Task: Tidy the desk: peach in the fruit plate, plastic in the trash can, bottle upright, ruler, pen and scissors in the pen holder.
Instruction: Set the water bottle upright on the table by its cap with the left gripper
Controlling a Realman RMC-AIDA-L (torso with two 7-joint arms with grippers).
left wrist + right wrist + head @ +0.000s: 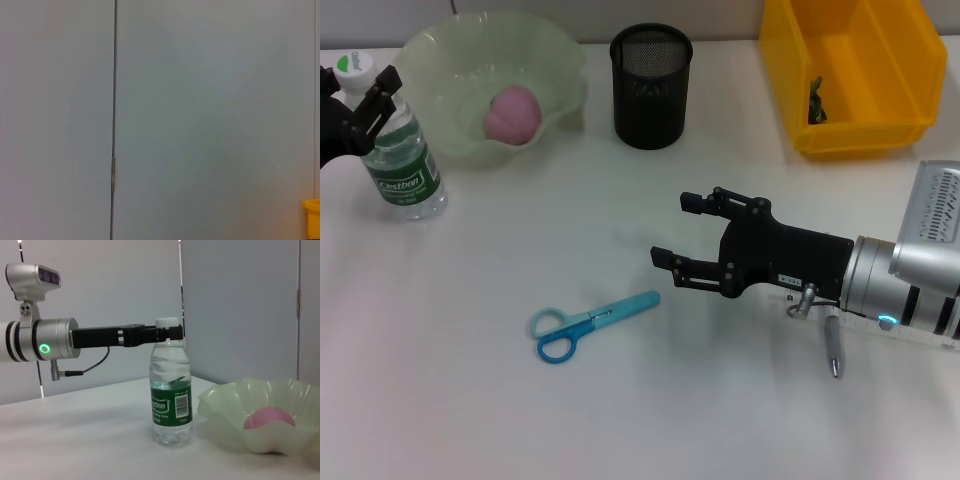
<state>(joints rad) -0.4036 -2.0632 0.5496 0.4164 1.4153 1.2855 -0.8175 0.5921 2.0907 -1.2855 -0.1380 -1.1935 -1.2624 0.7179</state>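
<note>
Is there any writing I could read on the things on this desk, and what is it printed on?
"Cestbon": green label of the water bottle, standing upright with the left pincer at its neck.
Barcode and small print on that label: too small to read.
Sticker on the right pincer: too small to read.
</note>
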